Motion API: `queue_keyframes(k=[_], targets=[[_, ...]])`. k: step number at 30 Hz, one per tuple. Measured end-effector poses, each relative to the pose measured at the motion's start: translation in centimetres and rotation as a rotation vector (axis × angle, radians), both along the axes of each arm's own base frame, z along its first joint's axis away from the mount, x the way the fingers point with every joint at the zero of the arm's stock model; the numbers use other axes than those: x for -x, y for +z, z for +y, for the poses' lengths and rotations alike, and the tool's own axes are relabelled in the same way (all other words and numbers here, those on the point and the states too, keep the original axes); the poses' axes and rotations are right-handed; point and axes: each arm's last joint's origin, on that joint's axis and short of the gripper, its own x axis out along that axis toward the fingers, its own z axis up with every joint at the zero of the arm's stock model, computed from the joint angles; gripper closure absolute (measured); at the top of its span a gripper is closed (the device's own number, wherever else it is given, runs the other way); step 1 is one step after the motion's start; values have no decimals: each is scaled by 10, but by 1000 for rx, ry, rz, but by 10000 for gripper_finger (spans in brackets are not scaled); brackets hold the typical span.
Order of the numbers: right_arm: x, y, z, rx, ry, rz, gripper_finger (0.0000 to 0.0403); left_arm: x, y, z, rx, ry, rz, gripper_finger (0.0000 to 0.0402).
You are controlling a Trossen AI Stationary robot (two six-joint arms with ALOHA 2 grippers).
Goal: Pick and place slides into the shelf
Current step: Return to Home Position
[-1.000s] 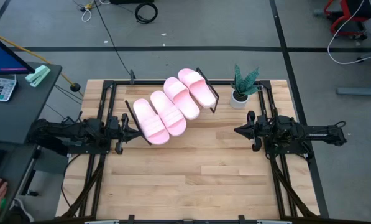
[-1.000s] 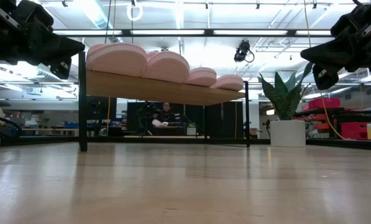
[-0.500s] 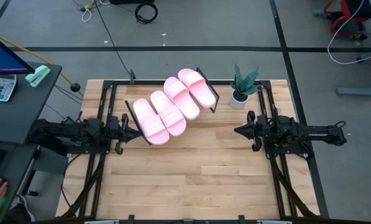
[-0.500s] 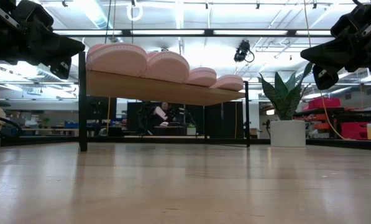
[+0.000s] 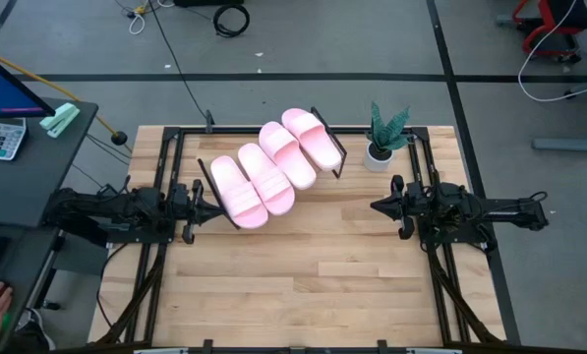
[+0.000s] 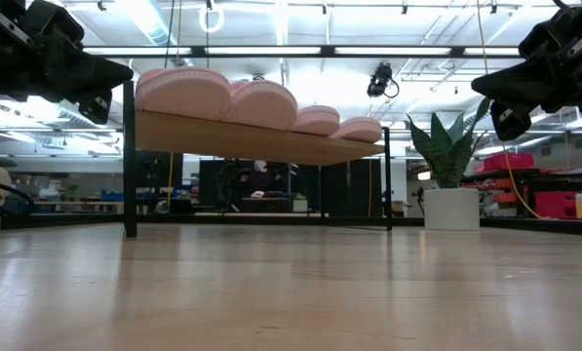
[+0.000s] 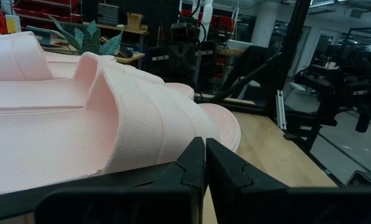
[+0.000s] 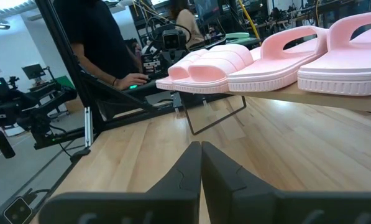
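Note:
Several pale pink slides (image 5: 273, 167) lie side by side on the slanted wooden shelf (image 6: 252, 141), soles down on its board, at the table's far middle. My left gripper (image 5: 203, 202) is shut and points level at the shelf's left end, with the nearest slide (image 7: 79, 118) just beyond its fingertips. At the table's right side my right gripper (image 5: 375, 206) is also shut, points level toward the shelf, and stands well apart from it. From there I see the slides' ends (image 8: 235, 62) over the board's edge.
A potted plant (image 5: 383, 138) stands at the table's far right, close to my right arm. The shelf's thin black legs (image 6: 130, 175) rest on the tabletop. Bare wood (image 5: 313, 275) fills the near half. A person (image 8: 104, 43) stands beyond the table.

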Motion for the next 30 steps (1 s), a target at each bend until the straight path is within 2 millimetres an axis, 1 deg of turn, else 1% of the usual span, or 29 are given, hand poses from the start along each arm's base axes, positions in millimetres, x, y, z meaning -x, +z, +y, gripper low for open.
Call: queue_keyframes(k=[9,23,30], targets=[[0,0,0,0,0,0,385,0,0,0,0,-2,-1,365],[0,0,0,0,0,0,385,0,0,0,0,0,0,383],[0,0,0,0,0,0,385,0,0,0,0,-1,0,374]])
